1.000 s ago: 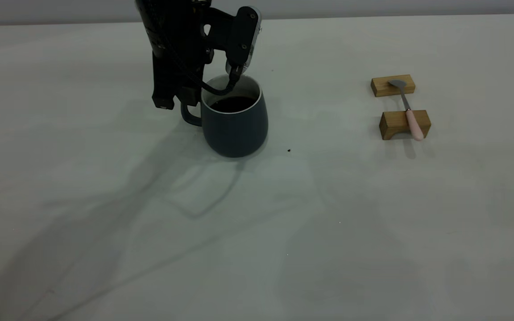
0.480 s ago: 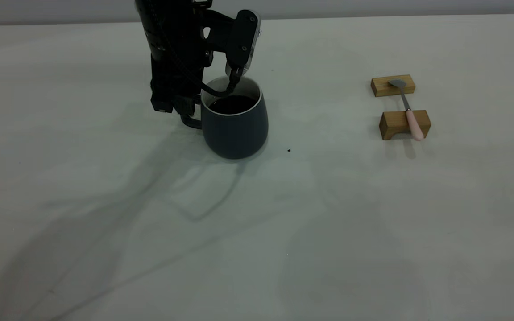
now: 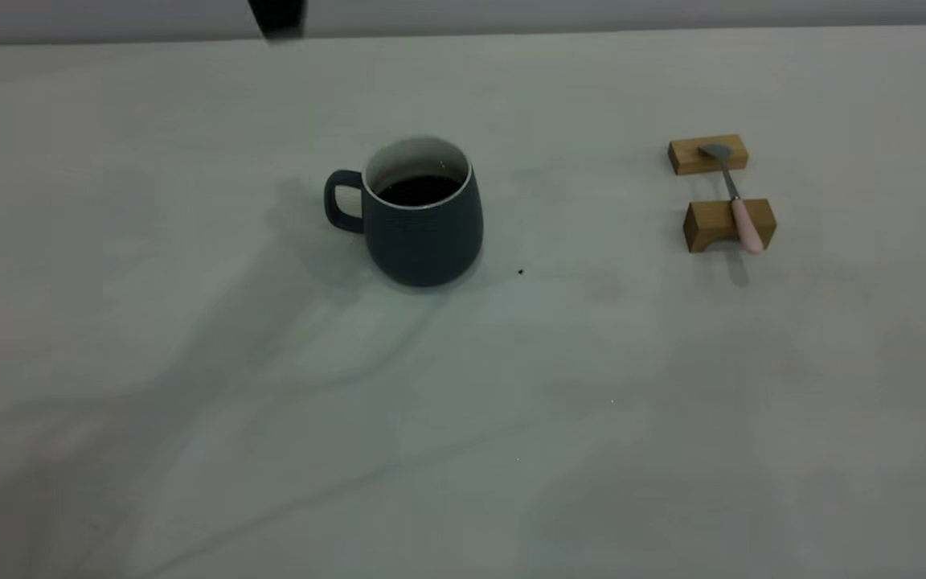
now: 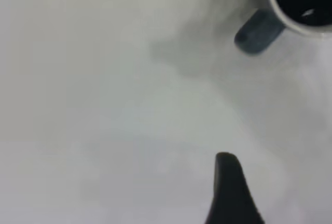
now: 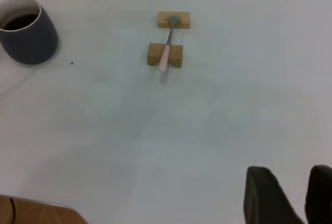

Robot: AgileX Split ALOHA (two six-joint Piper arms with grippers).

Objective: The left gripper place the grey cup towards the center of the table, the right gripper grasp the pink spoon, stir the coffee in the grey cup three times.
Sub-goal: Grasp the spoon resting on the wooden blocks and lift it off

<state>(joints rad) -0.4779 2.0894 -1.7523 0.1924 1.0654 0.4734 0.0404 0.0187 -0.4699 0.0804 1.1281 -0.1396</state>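
The grey cup (image 3: 424, 217) stands alone on the table (image 3: 463, 418), left of the middle, its handle (image 3: 342, 201) turned left and dark coffee (image 3: 419, 189) inside. Only a black stub of the left arm (image 3: 278, 18) shows at the far edge. In the left wrist view the cup (image 4: 303, 3) lies far off and a single finger (image 4: 231, 193) of the open left gripper hangs over bare table. The pink spoon (image 3: 740, 205) rests across two wooden blocks at the right. The right gripper (image 5: 291, 175) hovers far from the spoon (image 5: 166, 53), slightly open and holding nothing.
Two tan wooden blocks (image 3: 708, 153) (image 3: 728, 223) carry the spoon, bowl on the far one, pink handle over the near one. A tiny dark speck (image 3: 520, 272) lies right of the cup. A brown edge (image 5: 36, 211) shows in the right wrist view.
The left gripper, which was at the cup's handle, has let go and pulled up and away out of the exterior view. Cup and spoon have not moved.
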